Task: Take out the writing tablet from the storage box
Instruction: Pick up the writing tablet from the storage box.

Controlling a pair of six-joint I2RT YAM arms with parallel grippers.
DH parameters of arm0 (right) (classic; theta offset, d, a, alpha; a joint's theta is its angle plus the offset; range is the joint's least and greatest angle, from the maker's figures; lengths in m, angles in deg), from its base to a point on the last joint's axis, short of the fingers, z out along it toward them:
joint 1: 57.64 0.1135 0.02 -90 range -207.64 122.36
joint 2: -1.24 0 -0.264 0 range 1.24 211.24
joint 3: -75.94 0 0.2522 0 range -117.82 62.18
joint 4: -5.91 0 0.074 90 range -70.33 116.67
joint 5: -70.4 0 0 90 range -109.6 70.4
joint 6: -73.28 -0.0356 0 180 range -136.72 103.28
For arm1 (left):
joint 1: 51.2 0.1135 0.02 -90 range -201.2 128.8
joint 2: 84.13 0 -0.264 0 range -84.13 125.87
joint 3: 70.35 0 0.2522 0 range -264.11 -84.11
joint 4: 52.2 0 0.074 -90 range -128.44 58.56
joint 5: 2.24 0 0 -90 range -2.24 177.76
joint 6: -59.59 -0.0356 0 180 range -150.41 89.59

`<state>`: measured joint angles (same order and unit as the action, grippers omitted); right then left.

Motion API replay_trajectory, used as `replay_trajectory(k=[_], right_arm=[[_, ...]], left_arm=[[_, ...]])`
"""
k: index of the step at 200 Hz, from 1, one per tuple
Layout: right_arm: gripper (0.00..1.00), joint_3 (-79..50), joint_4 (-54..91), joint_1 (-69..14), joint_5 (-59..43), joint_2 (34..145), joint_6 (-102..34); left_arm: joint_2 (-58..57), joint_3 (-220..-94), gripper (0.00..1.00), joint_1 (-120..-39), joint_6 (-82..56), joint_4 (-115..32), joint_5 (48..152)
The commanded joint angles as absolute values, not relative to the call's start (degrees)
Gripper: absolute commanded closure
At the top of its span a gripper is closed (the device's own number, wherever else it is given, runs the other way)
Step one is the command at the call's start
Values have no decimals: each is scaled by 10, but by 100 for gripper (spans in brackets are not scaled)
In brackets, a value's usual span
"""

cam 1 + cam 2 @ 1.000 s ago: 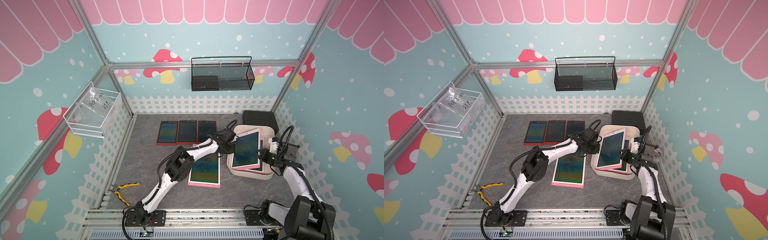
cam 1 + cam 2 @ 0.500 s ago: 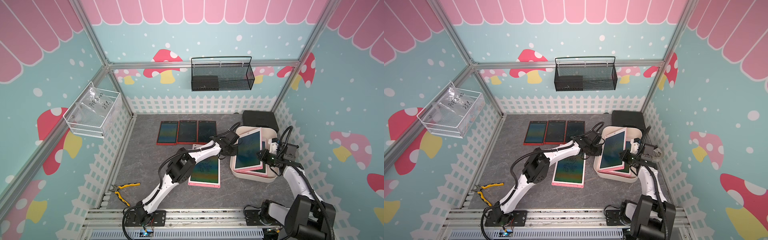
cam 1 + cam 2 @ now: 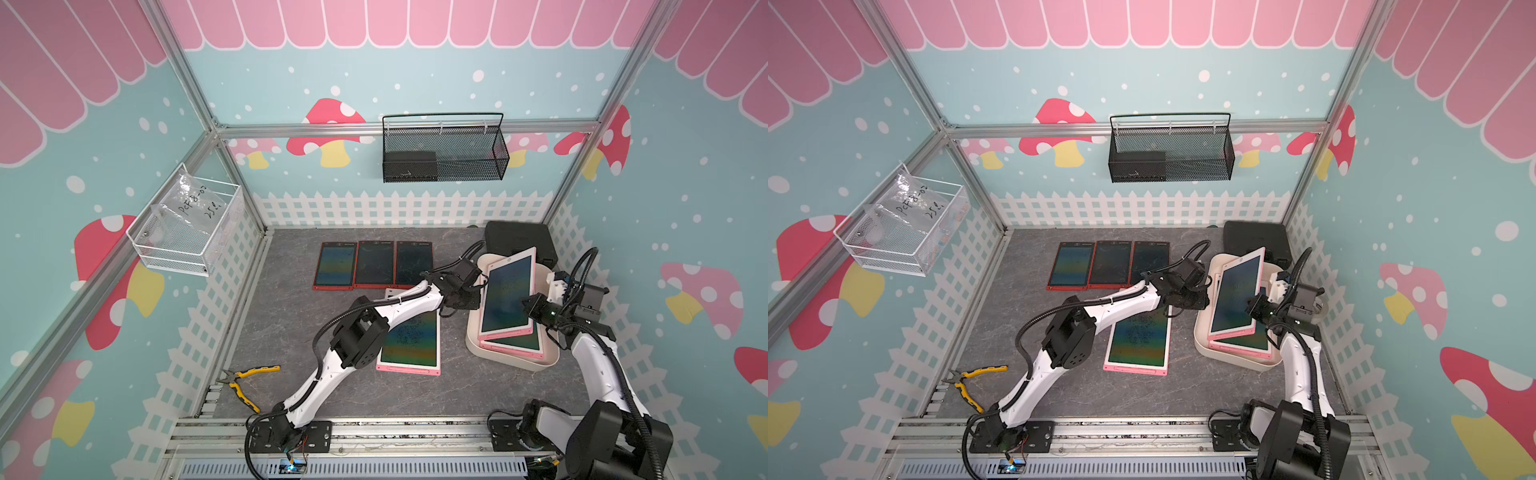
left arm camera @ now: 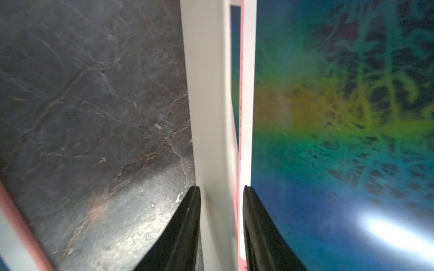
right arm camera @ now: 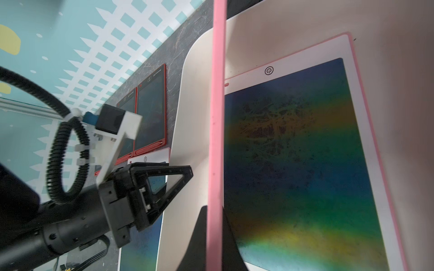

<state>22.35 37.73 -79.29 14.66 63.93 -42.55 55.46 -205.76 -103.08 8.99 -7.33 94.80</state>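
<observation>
From where I stood, both top views showed the cream storage box (image 3: 511, 360) by the right edge of the worktop (image 3: 291, 332), just in front of a black case (image 3: 519, 241) in the far right corner. A pink writing tablet (image 3: 507, 291) leaned tilted in the box. Its far end was raised past the rim and its near end was down inside, over a second pink tablet (image 3: 517, 344), so it was only part-way out. The right gripper (image 3: 530, 309) pinched its right long edge, which I took to be what kept it raised. The left gripper (image 3: 476, 297) sat at the box's left wall. In the left wrist view its two fingers (image 4: 187, 223) stood parted, one outside the storage box's wall (image 4: 206, 93) and one over the tablet's screen (image 4: 328, 117). They straddled both rather than squeezing either, a stance that I judged left the lifting to the other arm. In the right wrist view the tablet's pink edge (image 5: 217, 93) ran straight between the pressed-together black fingers (image 5: 199, 234). I thought so thin a hold might let the tablet swing.
</observation>
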Motion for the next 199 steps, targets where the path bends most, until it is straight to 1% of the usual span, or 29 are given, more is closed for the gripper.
replay_trajectory(k=[1,36,72,114,136,164,182,199], right_arm=[[100,196,356,-799,157,618,-424],[100,174,350,-800,173,607,-440],[100,157,341,-801,181,590,-457],[100,133,319,-800,242,583,-488],[100,134,300,-800,279,578,-511],[100,129,291,-791,298,562,-533],[100,120,287,-774,304,555,-546],[100,109,290,-736,290,554,-556]], left_arm=[[498,-2048,66,-1031,72,-73,922],[464,-2030,67,-1029,58,-62,895],[404,-1969,68,-1016,49,-72,869],[303,-1861,68,-981,45,-93,866],[239,-1777,68,-952,51,-114,864],[158,-1672,67,-921,60,-150,874],[116,-1630,67,-906,64,-151,865],[79,-1594,67,-894,67,-157,863]])
